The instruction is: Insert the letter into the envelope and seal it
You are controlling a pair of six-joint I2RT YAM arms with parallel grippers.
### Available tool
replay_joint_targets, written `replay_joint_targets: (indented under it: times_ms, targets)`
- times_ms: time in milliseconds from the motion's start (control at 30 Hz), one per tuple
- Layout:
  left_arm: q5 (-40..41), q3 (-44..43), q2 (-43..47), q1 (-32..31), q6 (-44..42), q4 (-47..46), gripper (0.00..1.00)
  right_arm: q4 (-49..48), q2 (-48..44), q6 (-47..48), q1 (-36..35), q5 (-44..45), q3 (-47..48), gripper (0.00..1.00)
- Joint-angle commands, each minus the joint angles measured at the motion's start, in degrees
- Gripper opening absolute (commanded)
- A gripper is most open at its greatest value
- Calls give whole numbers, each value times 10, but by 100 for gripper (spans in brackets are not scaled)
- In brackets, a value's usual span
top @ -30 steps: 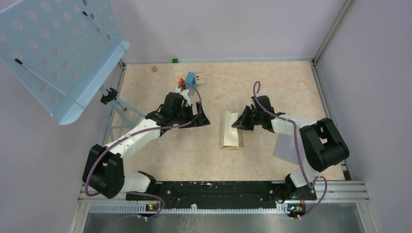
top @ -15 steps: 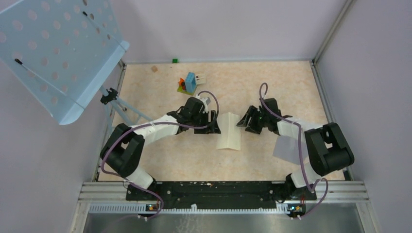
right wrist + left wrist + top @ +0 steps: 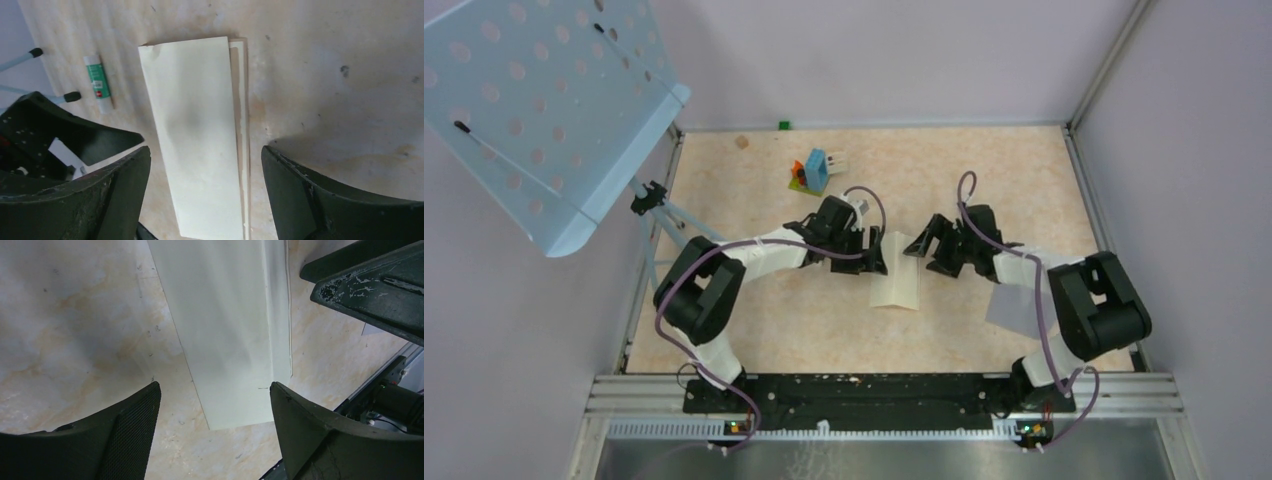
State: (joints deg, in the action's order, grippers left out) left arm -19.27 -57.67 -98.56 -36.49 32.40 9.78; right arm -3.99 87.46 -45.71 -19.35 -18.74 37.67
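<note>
Your letter (image 3: 896, 283) lies near the middle of the worktop (image 3: 764, 330), a pale cream sheet folded lengthwise, with one long end pointing toward the arm bases. Your left hand (image 3: 876, 252) is at its left side and your right hand (image 3: 919, 243) at its far right corner, so the two face each other across the sheet. Both have their fingers spread wide and neither holds anything. In the left wrist view the letter (image 3: 225, 315) runs down through the gap of the left hand (image 3: 215, 387), and a fold line shows along one long side. Whether a fingertip touches the paper cannot be told. In the right wrist view the letter (image 3: 195, 135) lies below the gap of the right hand (image 3: 205, 150), with a second layer's edge peeking out along one long side. A green-labelled glue stick (image 3: 98, 89) lies just beside the letter. Your envelope (image 3: 1007, 310), the grey rectangle, lies well to the right, partly under the right arm. A blue, orange and green block cluster (image 3: 809, 172) sits toward the far left.
</note>
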Motion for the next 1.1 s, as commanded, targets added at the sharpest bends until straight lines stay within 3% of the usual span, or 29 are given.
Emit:
replay_joint_targets:
  times_ms: [0,267,600,733,900,1067]
  targets:
    - [-3,-26,-16,-14,-6,-27,87,-128,44,-82,-5,-46,-38,83]
    - [-14,-29,-30,-24,0,-49,93,-280,122,-194,-27,-80,-53,86]
    - [-4,-14,-4,-21,-1,-40,91,-466,204,-346,-59,-123,-46,87]
    - [-1,-5,9,-14,-1,-34,82,-475,214,-366,-72,-118,-35,87]
    - [-5,13,29,-5,0,-34,61,-469,222,-368,-81,-113,-17,87]
    - [-17,17,40,4,-1,-28,51,-469,228,-380,-98,-104,-3,87]
